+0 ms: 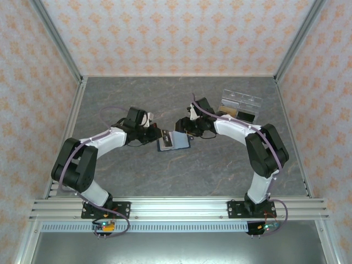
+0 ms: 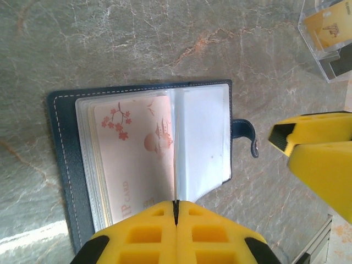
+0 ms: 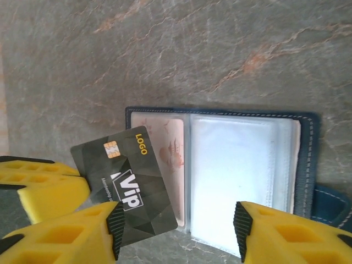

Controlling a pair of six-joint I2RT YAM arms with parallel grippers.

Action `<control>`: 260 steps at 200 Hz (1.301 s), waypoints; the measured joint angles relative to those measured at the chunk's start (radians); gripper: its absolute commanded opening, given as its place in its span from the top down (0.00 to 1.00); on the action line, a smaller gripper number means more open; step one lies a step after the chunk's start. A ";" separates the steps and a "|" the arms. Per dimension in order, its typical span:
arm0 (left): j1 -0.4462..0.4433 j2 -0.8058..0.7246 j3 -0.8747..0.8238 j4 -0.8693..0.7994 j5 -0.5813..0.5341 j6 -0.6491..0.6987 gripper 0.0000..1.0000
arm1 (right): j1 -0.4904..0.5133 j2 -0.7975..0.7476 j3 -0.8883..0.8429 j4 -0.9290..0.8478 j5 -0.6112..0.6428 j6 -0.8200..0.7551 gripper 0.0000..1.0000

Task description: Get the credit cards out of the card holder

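Top view: the card holder (image 1: pixel 175 142) lies open on the table (image 1: pixel 165 181) between the two end effectors. It is just ahead of the tips of the left end effector (image 1: pixel 155 133) and just beneath the right end effector (image 1: pixel 186 131). A clear box (image 1: pixel 240 104) sits well behind the right one, beside its forearm. Left wrist view: the left end effector (image 2: pixel 176 208) is fully closed, yellow fingers pressed pad to pad with a black card, seen edge-on, held between them (whether they bear down on the holder's near edge cannot be told). Directly ahead of the tips the card holder (image 2: pixel 60 165) is spread flat, its spine in line with the seam between the fingers. A pink card (image 2: pixel 137 159) with blossom print sits in the sleeve ahead-left, and the sleeve ahead-right shows plain blue-grey lining. The snap tab (image 2: pixel 245 131) sticks out on the right side toward the right end effector (image 2: pixel 283 148), near it but apart. Right wrist view: the right end effector (image 3: pixel 177 226) has its jaws standing wide apart, clamped on nothing, with the open card holder (image 3: pixel 308 165) seen through the gap just ahead. The black card (image 3: pixel 129 181) (gold chip, "VIP" lettering) is held tilted by the left end effector, ahead of the left finger, overlapping the holder's left edge and part of the pink card (image 3: pixel 170 148). Its near corner is hidden behind that finger's pad. Its left edge is held in the tips of the left end effector (image 3: pixel 77 190).
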 measured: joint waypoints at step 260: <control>0.043 -0.080 -0.012 0.216 0.164 -0.166 0.99 | -0.086 0.077 -0.013 0.351 -0.516 0.136 0.90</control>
